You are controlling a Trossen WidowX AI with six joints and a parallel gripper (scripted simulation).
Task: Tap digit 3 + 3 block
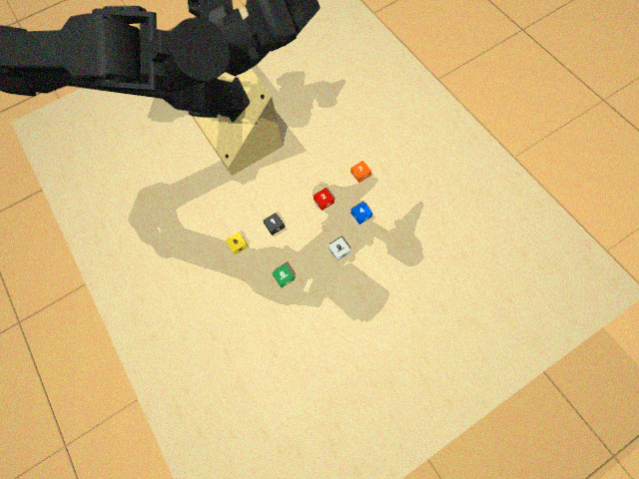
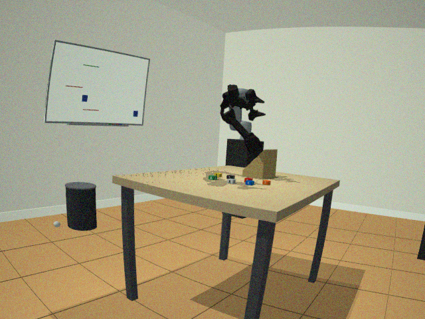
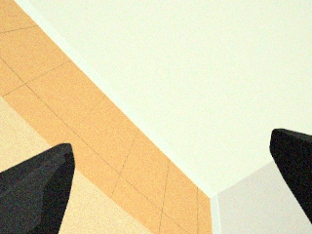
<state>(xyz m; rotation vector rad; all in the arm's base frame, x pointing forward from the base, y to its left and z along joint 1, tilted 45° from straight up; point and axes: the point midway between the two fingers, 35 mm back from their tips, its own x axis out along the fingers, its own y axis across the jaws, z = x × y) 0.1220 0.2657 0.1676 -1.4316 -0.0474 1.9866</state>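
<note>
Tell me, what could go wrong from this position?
1. The digits on the yellow block, green block and white block are hard to read, so the wrong one may be tapped.
2. The open gripper hangs high; descending wide, its fingers could brush a neighbouring block.

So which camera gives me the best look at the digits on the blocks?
The top view: all seven block faces show, like the dark block reading 1, though several digits blur. The exterior view shows the blocks small and side-on. The wrist view shows none.
</note>
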